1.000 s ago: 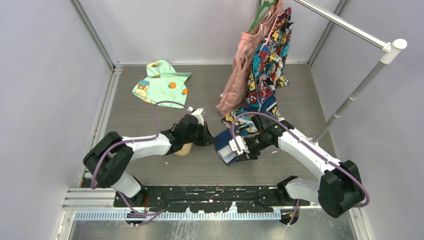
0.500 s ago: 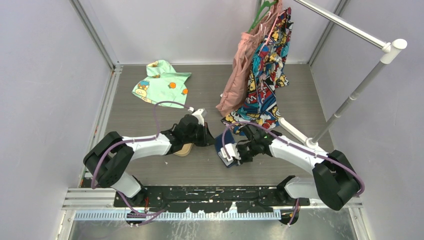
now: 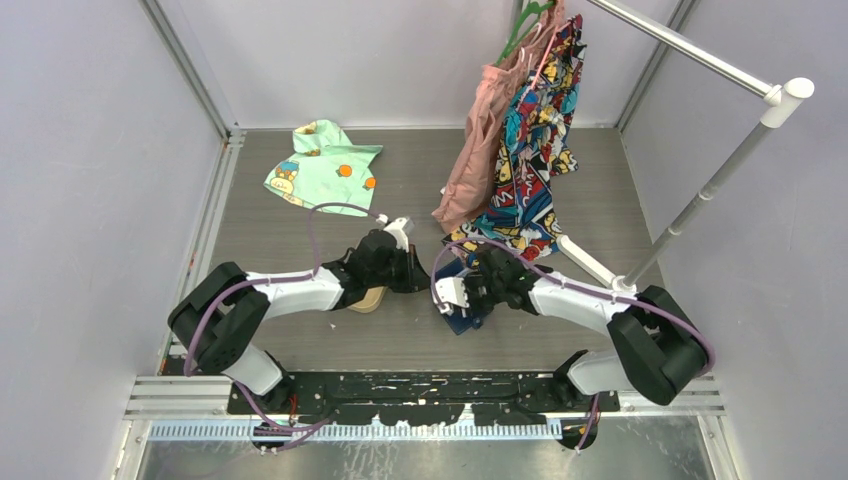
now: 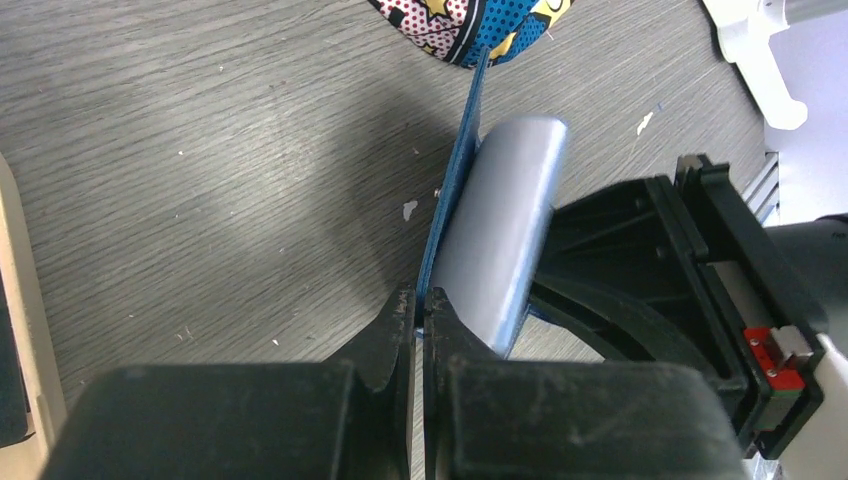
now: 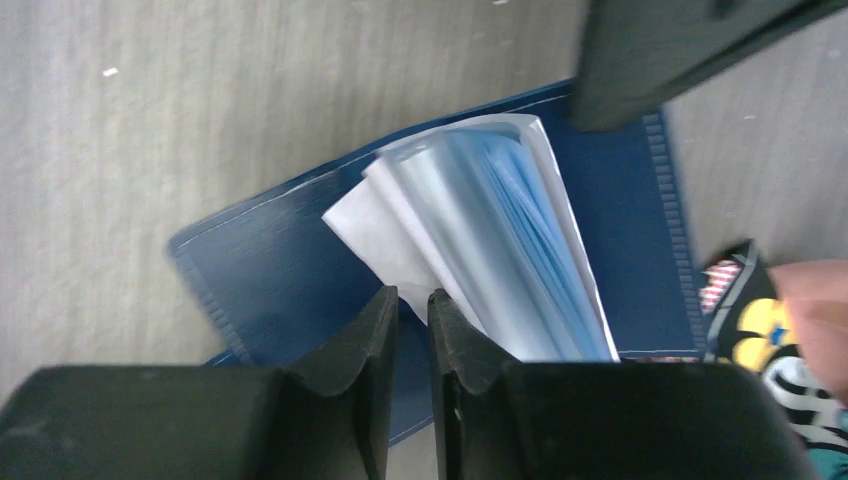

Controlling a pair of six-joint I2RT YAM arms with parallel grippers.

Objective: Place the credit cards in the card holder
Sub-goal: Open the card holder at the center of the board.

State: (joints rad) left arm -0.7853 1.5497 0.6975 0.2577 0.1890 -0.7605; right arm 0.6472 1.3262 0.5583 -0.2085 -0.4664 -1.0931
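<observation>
Table [image 3: 300,200]: grey wood grain, under both arms and everything else.
Clothes rail [image 3: 715,190]: white pole and bar, well off to the right of the right gripper [image 5: 412,310]; its white foot reaches in behind that arm.
Hanging clothes: a pink garment [image 3: 475,150] and a comic-print one [image 3: 535,140] on the rail, beyond both grippers. The print's hem comes down near the wallet.
Green shirt [image 3: 325,165]: lying flat, well beyond the left gripper [image 4: 422,310] and to its left.
Left arm [image 3: 290,290]: stretched in from the left, with its wrist next to the right one.
Right arm [image 3: 580,300]: bent in from the right, with its wrist over the wallet.
Tray [image 3: 368,298]: tan and oval, just left of the left gripper and mostly hidden under that arm.
Wallet [image 5: 280,290]: navy and open, directly under the right gripper and at the left gripper's tips. Both covers are spread open in one tilted plane, with one edge held up by the left gripper. The pale blue-grey pockets [image 4: 505,220] bow out between them (fanned like pages in the right wrist view).
Left gripper: clamped tight on the raised edge of the navy wallet.
Right gripper: pointing down at the open wallet, its tips just beside the near corner of the pockets. The jaws are only a thin slit apart and nothing shows between them. Its black body sits just across the pockets from the left fingers.
</observation>
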